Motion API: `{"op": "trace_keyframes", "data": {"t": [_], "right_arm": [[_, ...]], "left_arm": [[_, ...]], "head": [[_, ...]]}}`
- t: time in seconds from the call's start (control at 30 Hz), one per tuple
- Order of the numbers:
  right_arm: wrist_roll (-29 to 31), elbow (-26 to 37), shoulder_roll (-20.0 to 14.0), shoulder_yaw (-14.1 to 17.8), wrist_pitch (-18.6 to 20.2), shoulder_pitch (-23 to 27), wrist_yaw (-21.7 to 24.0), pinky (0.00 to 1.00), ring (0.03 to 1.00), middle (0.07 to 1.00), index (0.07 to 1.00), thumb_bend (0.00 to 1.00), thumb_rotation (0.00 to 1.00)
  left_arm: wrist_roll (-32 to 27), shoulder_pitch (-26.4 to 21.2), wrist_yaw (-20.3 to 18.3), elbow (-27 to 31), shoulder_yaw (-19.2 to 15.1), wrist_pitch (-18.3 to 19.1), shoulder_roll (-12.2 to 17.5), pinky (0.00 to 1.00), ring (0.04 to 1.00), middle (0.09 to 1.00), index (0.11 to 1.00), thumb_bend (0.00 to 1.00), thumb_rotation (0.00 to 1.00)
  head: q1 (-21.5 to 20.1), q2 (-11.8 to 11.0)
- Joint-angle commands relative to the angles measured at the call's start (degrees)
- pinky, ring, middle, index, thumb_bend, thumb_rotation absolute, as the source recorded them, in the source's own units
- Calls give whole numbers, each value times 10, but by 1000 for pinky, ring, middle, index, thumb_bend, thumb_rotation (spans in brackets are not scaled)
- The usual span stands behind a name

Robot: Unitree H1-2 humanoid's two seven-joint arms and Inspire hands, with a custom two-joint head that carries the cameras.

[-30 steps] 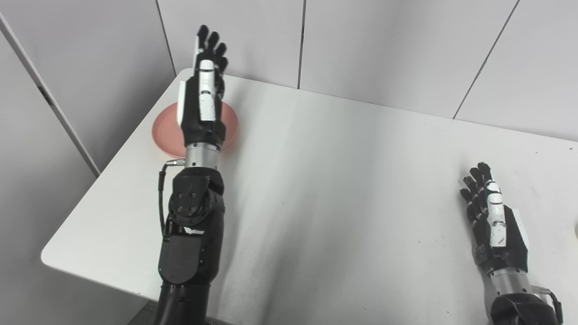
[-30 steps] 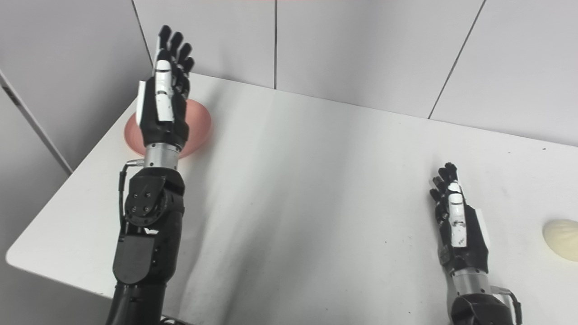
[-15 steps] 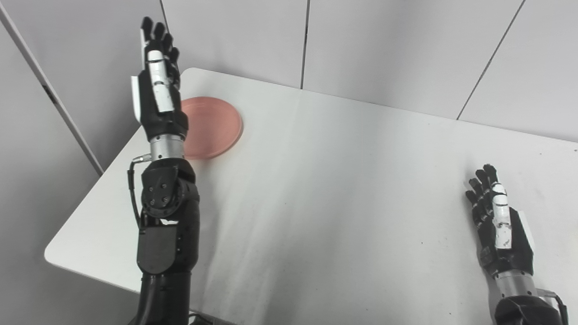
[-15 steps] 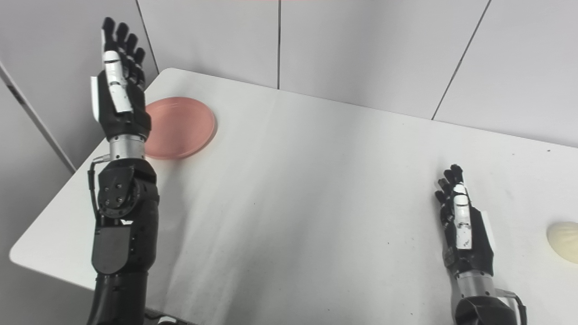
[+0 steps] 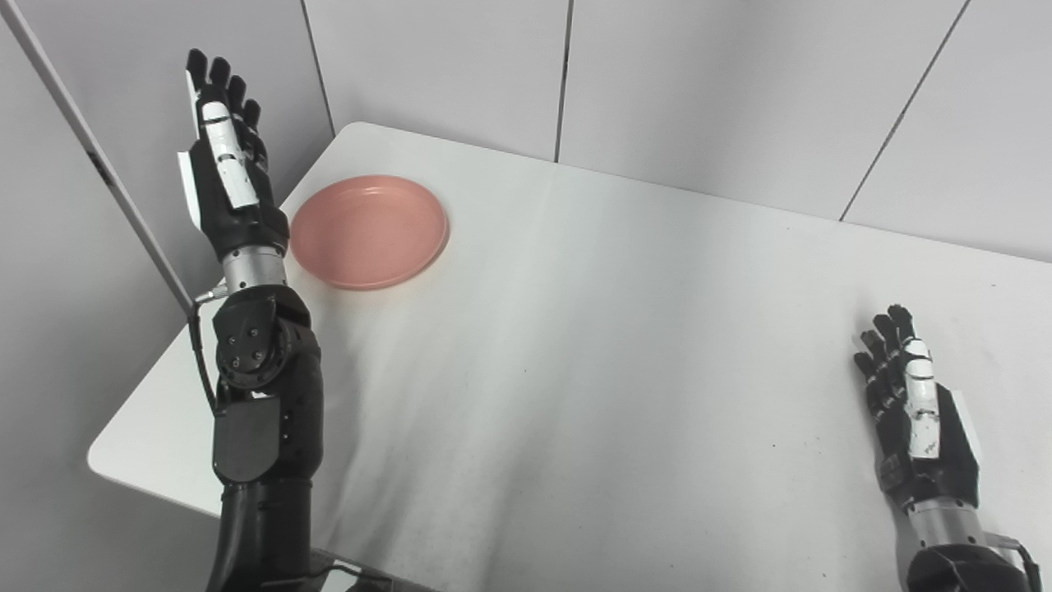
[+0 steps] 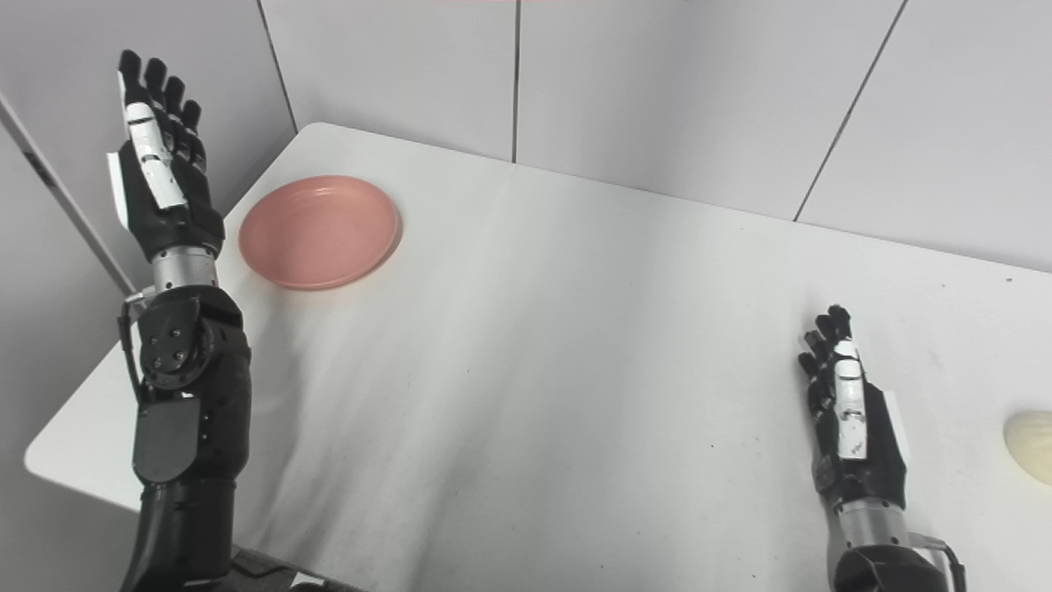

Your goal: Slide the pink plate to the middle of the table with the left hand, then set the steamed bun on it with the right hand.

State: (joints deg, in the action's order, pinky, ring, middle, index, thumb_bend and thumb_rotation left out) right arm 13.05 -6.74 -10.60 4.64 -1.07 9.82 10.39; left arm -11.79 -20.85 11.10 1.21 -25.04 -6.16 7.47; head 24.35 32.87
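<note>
The pink plate (image 5: 369,231) sits empty near the far left corner of the white table (image 5: 592,329); it also shows in the right eye view (image 6: 319,231). My left hand (image 5: 223,156) is raised and open, fingers straight, just left of the plate and beyond the table's left edge, not touching it. My right hand (image 5: 916,411) is open and rests low near the table's right side. The pale steamed bun (image 6: 1031,440) lies at the right edge of the right eye view, to the right of my right hand (image 6: 851,419).
Grey wall panels (image 5: 657,82) close off the table's back and left sides. The table's front left corner (image 5: 107,460) is rounded, with my left forearm (image 5: 263,395) rising past it.
My left hand has swung left from over the plate to beyond the table's left edge, uncovering the plate. The camera view has shifted slightly. The right hand has stayed put.
</note>
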Motion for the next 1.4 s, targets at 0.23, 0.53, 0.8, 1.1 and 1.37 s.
{"op": "trace_keyframes", "data": {"t": [0.23,0.53,0.8,1.1,1.37], "right_arm": [[-8,-21,-3,0,-14,-20,6,1000,1000,1000,1000,110,1000],[-14,-20,-2,-2,-13,-21,6,1000,1000,1000,1000,116,1000],[-13,-31,-2,0,-29,-19,9,1000,1000,1000,1000,116,1000],[-18,-14,1,-1,-12,-23,3,1000,1000,1000,1000,118,1000],[-20,-16,3,0,-16,-22,3,1000,1000,1000,1000,105,1000]], "left_arm": [[-20,-18,-4,-46,-6,-43,24,1000,1000,1000,1000,434,1000],[-49,-27,-3,-104,-16,-56,33,1000,994,1000,1000,432,1000],[-61,-26,-8,-140,-15,-53,43,1000,1000,1000,1000,469,1000],[-78,-26,-6,-165,-16,-41,45,1000,1000,1000,1000,438,1000],[-85,-25,-4,-186,-15,-38,50,1000,1000,1000,1000,439,1000]], "head": [[0,2],[-1,3],[0,4],[-1,6],[-2,5]]}}
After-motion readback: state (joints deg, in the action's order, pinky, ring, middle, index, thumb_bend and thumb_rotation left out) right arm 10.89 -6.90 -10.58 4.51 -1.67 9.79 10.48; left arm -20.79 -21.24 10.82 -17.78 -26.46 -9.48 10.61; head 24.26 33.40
